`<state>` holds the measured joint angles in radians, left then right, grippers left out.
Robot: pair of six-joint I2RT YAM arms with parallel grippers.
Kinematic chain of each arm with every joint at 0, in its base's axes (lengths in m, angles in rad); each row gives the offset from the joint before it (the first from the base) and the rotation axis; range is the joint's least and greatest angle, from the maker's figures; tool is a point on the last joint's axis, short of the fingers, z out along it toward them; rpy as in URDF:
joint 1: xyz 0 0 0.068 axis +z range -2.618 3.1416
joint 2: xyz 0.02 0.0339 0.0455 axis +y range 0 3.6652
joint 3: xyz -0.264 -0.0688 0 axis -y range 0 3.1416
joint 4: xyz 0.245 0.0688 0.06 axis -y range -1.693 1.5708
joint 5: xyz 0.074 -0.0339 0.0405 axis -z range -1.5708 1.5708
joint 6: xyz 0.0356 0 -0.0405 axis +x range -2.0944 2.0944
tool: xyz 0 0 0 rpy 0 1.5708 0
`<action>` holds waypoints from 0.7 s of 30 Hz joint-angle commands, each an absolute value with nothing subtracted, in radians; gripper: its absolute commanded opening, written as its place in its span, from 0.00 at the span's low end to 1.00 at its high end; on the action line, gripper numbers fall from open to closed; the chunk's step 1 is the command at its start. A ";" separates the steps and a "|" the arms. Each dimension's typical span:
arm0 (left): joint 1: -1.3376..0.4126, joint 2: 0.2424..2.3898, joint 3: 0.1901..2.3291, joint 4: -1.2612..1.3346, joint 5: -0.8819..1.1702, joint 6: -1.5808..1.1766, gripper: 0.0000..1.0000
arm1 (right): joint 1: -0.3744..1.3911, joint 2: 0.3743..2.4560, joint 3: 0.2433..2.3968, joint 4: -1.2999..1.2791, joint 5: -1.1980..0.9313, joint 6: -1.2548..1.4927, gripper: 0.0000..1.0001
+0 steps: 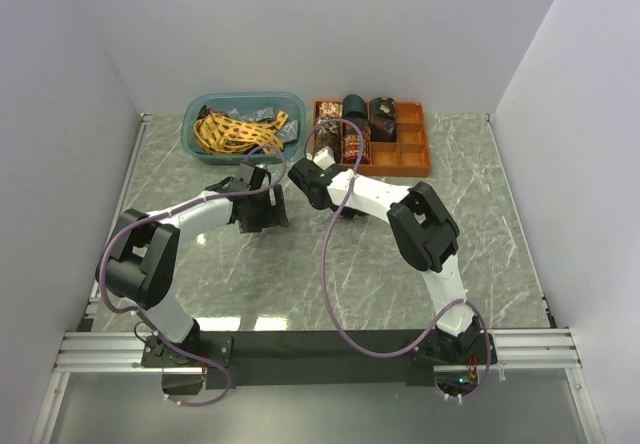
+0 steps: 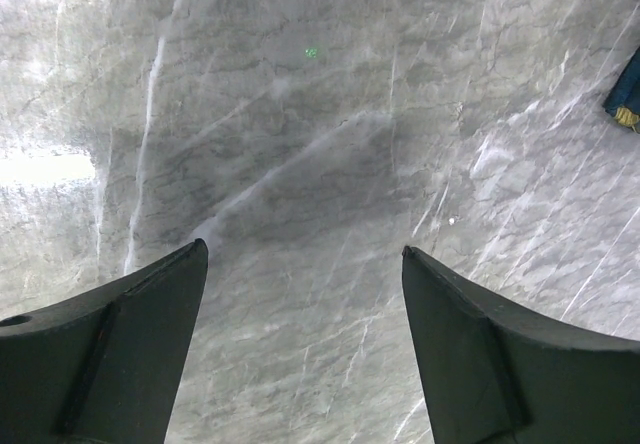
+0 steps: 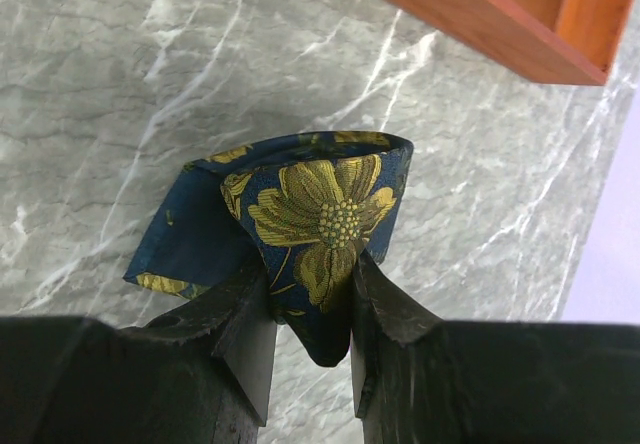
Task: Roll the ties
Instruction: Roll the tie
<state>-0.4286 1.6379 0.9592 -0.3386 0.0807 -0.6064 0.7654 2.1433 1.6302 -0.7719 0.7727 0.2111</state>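
My right gripper (image 3: 310,269) is shut on a navy tie (image 3: 320,204) with large gold flowers. The pinched end is folded into a loop that rests on the marble table just in front of the orange tray (image 3: 470,14). In the top view the right gripper (image 1: 305,172) sits near the tray's front left corner (image 1: 318,159), and the tie is hidden under it. My left gripper (image 2: 304,249) is open and empty above bare marble; in the top view it (image 1: 268,214) is left of the right gripper. A navy scrap of the tie (image 2: 625,92) shows at the left wrist view's right edge.
A teal bin (image 1: 195,134) at the back left holds a yellow lattice tie (image 1: 232,129) and darker ties. The orange tray (image 1: 422,164) has several compartments, some holding rolled ties (image 1: 355,114). Purple cables (image 1: 330,264) loop over both arms. White walls enclose the table.
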 commanded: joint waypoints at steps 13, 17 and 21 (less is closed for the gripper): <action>-0.431 1.621 0.979 -0.290 0.081 -0.604 0.88 | 0.778 2.040 1.468 -0.713 0.463 0.190 0.41; -0.431 1.611 0.976 -0.272 0.077 -0.595 0.93 | 0.778 2.002 1.476 -0.715 0.439 0.155 0.52; -0.431 1.600 0.971 -0.252 0.087 -0.574 0.97 | 0.779 1.959 1.485 -0.721 0.394 0.129 0.63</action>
